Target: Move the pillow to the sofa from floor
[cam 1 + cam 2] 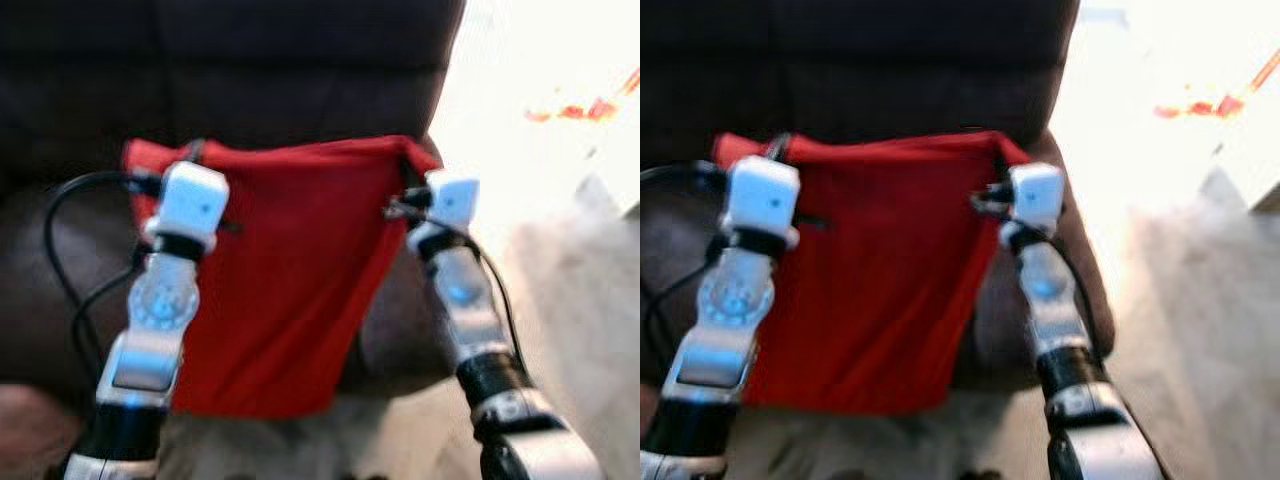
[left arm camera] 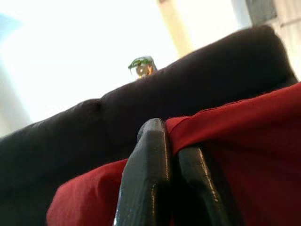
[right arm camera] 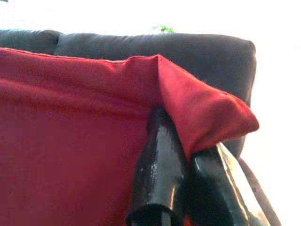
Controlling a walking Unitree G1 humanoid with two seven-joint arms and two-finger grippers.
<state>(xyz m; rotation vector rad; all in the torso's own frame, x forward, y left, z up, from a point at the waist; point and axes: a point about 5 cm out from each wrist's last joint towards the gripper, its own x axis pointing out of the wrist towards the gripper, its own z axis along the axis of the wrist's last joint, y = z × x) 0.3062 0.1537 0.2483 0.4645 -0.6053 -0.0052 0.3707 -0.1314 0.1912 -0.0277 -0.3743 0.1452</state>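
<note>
Left gripper (image 2: pixel 171 155) and right gripper (image 3: pixel 181 141) each clamped on red pillow (image 1: pixel 290 270) corners, dark sofa (image 1: pixel 300 70) just behind.

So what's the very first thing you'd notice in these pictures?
The big red pillow, held up in front of the dark sofa. The left gripper pinches one top corner and the right gripper pinches the other, so it hangs between the two silver arms. To the robot's right there is bright pale floor.
</note>
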